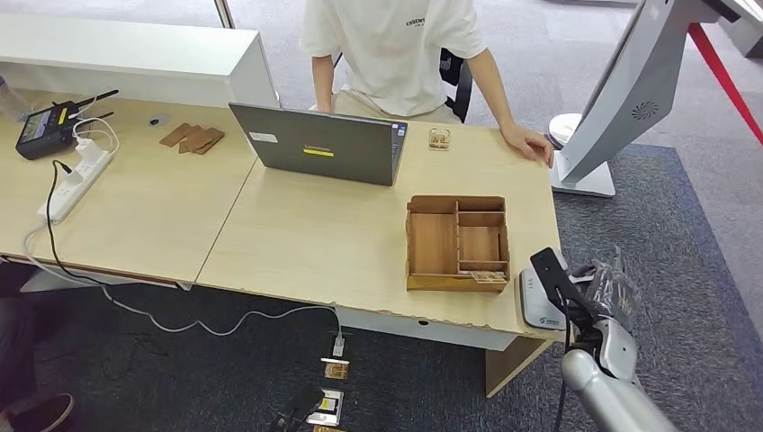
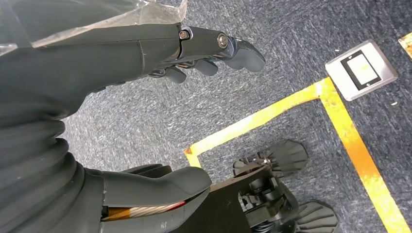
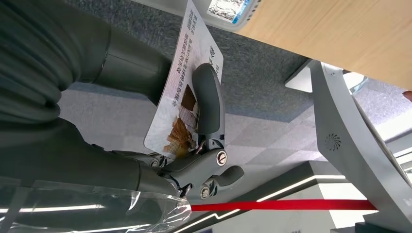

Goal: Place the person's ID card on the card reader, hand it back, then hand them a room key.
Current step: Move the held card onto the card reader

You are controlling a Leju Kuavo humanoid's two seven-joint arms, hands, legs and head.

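The right hand grips the ID card — a finger lies across the card's printed face, and the card stands on edge beside the thumb. In the head view this hand is raised at the counter's near right corner, just beside the card reader, a small grey-white unit sitting at that corner; the card itself cannot be made out there. In the right wrist view the reader shows just beyond the card's far end, at the counter edge, and the two look apart. The left hand hangs over blue-grey carpet crossed by yellow tape — its fingers are spread from the thumb with nothing between them. On the counter a wooden tray with several compartments stands left of the reader, and a grey laptop sits behind it with its lid toward the robot. A person in a white shirt stands at the far side, one hand resting on the counter's far right edge, near a white kiosk. A power strip lies at the far left.
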